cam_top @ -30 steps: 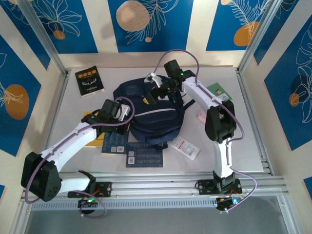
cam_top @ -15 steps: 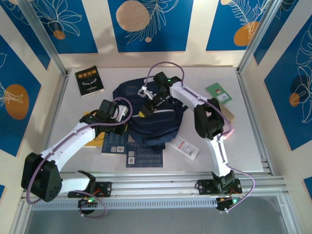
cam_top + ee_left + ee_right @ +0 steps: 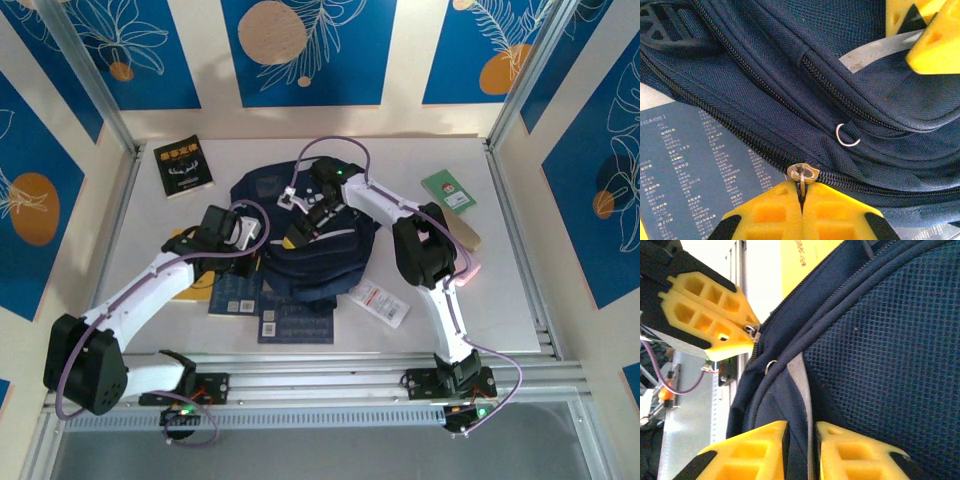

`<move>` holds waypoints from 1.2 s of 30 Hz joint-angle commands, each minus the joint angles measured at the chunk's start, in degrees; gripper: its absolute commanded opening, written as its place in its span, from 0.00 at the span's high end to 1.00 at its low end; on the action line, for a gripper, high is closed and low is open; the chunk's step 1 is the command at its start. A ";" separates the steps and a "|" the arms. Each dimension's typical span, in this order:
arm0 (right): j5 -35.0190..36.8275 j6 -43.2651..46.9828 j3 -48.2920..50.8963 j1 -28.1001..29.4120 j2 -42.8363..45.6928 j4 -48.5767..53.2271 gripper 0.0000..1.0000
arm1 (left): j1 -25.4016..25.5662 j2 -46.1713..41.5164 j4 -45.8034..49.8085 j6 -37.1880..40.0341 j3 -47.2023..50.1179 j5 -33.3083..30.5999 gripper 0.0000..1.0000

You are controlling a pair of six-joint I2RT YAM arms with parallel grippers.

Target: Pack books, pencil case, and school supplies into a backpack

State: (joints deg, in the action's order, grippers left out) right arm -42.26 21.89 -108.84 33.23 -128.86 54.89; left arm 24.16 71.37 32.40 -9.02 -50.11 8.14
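Observation:
The navy backpack [image 3: 335, 262] lies mid-table. My left gripper [image 3: 258, 236] is at its left edge, shut on the brass zipper pull [image 3: 802, 173] of the backpack [image 3: 790, 65]. My right gripper [image 3: 305, 222] reaches over the top of the bag. Its jaws [image 3: 800, 432] are pinched on a fold of backpack [image 3: 880, 340] fabric beside the pale stripe. A black book [image 3: 183, 166] lies at the back left. Two dark blue books [image 3: 297, 322] lie in front of the bag. A yellow book [image 3: 193, 291] sits partly under my left arm. A pink edge of the pencil case [image 3: 468, 271] peeks out beside my right arm.
The green booklet [image 3: 449, 190] and tan block [image 3: 466, 235] lie at the right. The white packet with red print [image 3: 380, 303] is in front of the bag's right side. Metal rails border the table at the left, right and front.
My right gripper has moved left and nearer over the backpack and closed from wide open onto its fabric. The left gripper has stayed shut on the zipper pull.

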 commanded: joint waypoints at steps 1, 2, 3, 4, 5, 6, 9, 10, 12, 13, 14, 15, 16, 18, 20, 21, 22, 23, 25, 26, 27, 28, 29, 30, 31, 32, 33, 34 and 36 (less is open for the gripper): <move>0.62 -1.54 0.26 1.02 0.10 0.44 0.86 | -0.78 -1.74 -2.61 0.14 0.18 1.92 1.00; 0.31 -1.59 0.12 1.20 0.14 0.30 0.90 | -0.74 -1.79 -2.60 0.24 0.19 1.88 1.00; 0.04 -1.41 0.12 1.51 0.31 0.24 0.95 | -0.78 -1.84 -2.61 0.27 0.23 1.87 1.00; -0.10 -1.27 0.12 1.81 0.51 0.13 1.00 | -0.78 -1.84 -2.61 0.33 0.27 1.88 1.00; -0.19 -1.19 0.11 2.05 0.73 -0.09 1.00 | -0.74 -1.79 -2.52 0.34 0.23 1.92 1.00; -0.28 -1.62 0.25 2.18 1.03 -0.78 1.00 | -0.78 -1.86 -2.52 0.36 0.19 2.03 1.00; -0.06 -7.90 0.40 2.03 2.17 -5.42 1.00 | -0.77 -2.13 -2.38 0.47 0.19 2.49 1.00; 0.19 -11.18 0.38 1.86 2.54 -7.54 1.00 | -0.73 -2.33 -2.26 0.42 0.19 2.62 1.00; -0.01 -17.71 -0.24 1.45 3.08 -10.93 1.00 | -0.77 -2.51 -2.08 0.45 0.27 2.89 1.00; -0.72 -20.81 -1.04 1.19 3.02 -12.00 1.00 | -0.78 -2.56 -2.08 0.34 0.34 3.06 1.00; -0.67 -24.11 -2.43 1.00 2.64 -12.44 1.00 | -0.75 -2.51 -2.08 0.33 0.44 3.34 1.00; -0.04 -26.69 -3.72 0.96 2.28 -12.25 1.00 | -0.76 -2.49 -2.08 0.23 0.53 3.60 1.00; 0.60 -28.61 -5.14 1.02 1.77 -11.62 1.00 | -0.73 -2.40 -2.04 0.14 0.54 3.87 1.00; 2.68 -31.87 -6.99 1.37 1.22 -11.04 1.00 | -0.77 -2.32 -1.93 0.01 0.42 4.24 1.00; 5.03 -32.80 -6.64 2.25 1.86 -12.12 1.00 | -0.74 -2.30 -1.65 -0.12 0.19 4.47 1.00; 6.94 -33.17 -6.08 2.84 2.38 -12.79 1.00 | -0.76 -2.27 -1.47 -0.21 0.06 4.58 1.00; 9.31 -33.68 -5.51 3.34 2.91 -13.57 1.00 | -0.78 -2.21 -1.47 -0.38 0.01 4.76 1.00; 10.79 -34.42 -5.13 3.71 3.16 -14.16 1.00 | -0.78 -2.25 -1.45 -0.71 0.09 5.02 1.00; 13.81 -36.24 -4.98 4.11 3.35 -14.89 1.00 | -0.78 -2.19 -1.61 -1.28 0.35 5.63 1.00; 15.16 -37.01 -5.03 4.27 3.36 -14.93 1.00 | -0.78 -2.12 -1.64 -1.63 0.44 5.92 1.00; 16.53 -37.68 -5.07 4.53 3.39 -14.96 1.00 | -0.78 -2.07 -1.64 -2.02 0.58 6.37 1.00; 18.80 -38.55 -4.94 4.80 3.50 -14.99 1.00 | -0.64 -2.15 -1.64 -2.42 0.71 6.76 1.00; 20.63 -39.54 -4.82 5.12 3.60 -15.14 1.00 | -0.63 -2.21 -1.64 -2.71 0.79 7.16 1.00; 22.57 -40.68 -4.73 5.33 3.68 -15.39 1.00 | -0.68 -2.40 -1.64 -3.12 0.89 7.58 1.00; 23.78 -42.08 -4.42 5.44 3.85 -15.87 1.00 | -0.66 -2.55 -1.72 -3.55 1.06 7.97 1.00; 24.39 -43.24 -3.99 5.39 4.08 -16.57 1.00 | -0.56 -2.76 -1.77 -3.85 1.23 8.33 1.00; 25.35 -44.60 -3.27 5.44 4.57 -17.54 1.00 | -0.61 -3.10 -1.82 -4.35 1.45 8.75 1.00; 26.41 -45.96 -2.25 5.44 5.26 -18.85 1.00 | -0.40 -3.48 -1.91 -4.81 1.63 9.20 1.00; 28.31 -48.11 0.07 5.44 7.06 -21.88 1.00 | -0.10 -4.17 -1.99 -5.77 2.01 9.90 1.00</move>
State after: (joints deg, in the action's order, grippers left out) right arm -21.08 -18.90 -111.31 38.87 -126.45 40.77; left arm 23.03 70.00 32.21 -12.62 -48.27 11.25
